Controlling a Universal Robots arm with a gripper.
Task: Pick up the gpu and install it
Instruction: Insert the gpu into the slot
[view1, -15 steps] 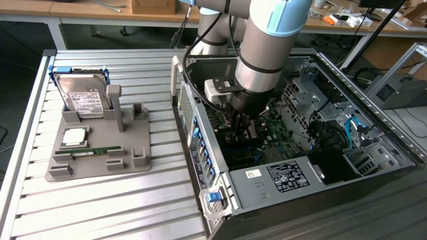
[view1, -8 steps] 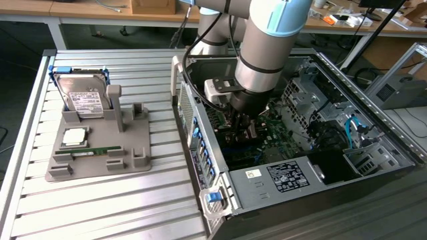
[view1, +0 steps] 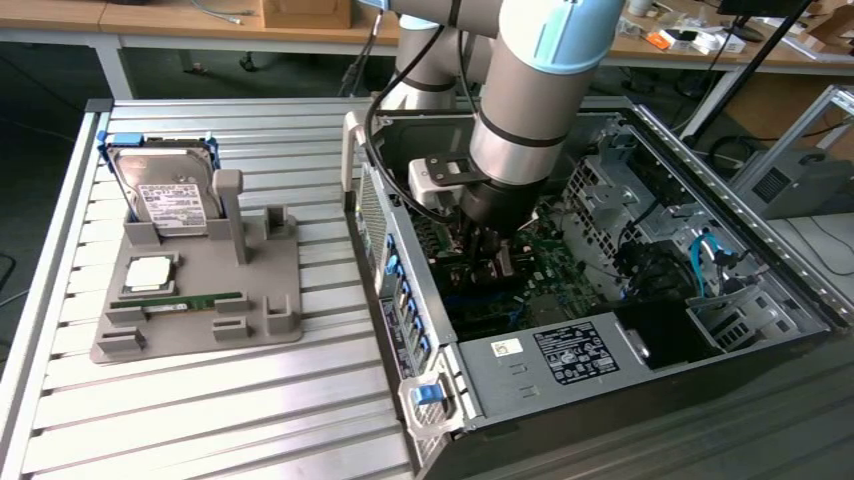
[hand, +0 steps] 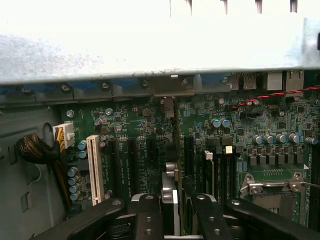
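Note:
My gripper (view1: 487, 252) reaches down inside the open computer case (view1: 587, 350), just above the green motherboard (view1: 567, 278). In the wrist view its two black fingers (hand: 150, 215) are closed from both sides on the gpu (hand: 170, 175). The gpu appears edge-on as a thin dark card with a silvery metal edge, standing upright between them. The card hangs over the row of black expansion slots (hand: 131, 160), next to the white slot (hand: 93, 167). I cannot tell whether its lower edge touches a slot.
On the slatted metal table (view1: 200, 410), at the exterior view's left, a grey stand (view1: 274, 300) holds a silver hard drive (view1: 167, 195), a processor chip (view1: 150, 272) and a green memory stick (view1: 187, 300). Case walls, drive cages (view1: 627, 190) and cables (hand: 35, 150) crowd the gripper.

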